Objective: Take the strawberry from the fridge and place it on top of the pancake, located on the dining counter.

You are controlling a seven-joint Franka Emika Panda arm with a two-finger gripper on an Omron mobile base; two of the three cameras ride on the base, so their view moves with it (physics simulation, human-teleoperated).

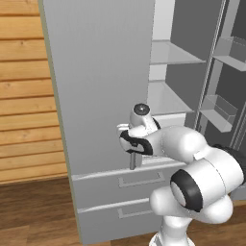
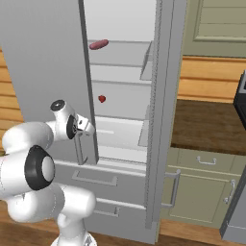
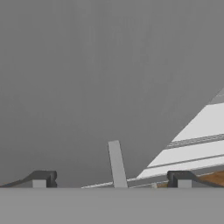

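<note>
The strawberry [image 2: 101, 99] sits on a middle shelf of the open fridge [image 2: 120, 115], at about one o'clock from the gripper [image 2: 80, 146], whose fingers stand apart beside the door handle [image 2: 80, 150], probably to clear the door.

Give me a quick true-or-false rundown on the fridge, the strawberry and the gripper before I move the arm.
1. The fridge is shut. False: its interior is exposed, with white shelves in view.
2. The strawberry sits on a middle shelf inside the fridge. True.
3. The gripper is closed on the strawberry. False: its jaws are wide open and hold nothing, right by the door's bar handle.
4. A pinkish oval lump lies on the shelf above the strawberry. True.
5. The two lower drawers are pulled out. False: both are pushed in.
</note>
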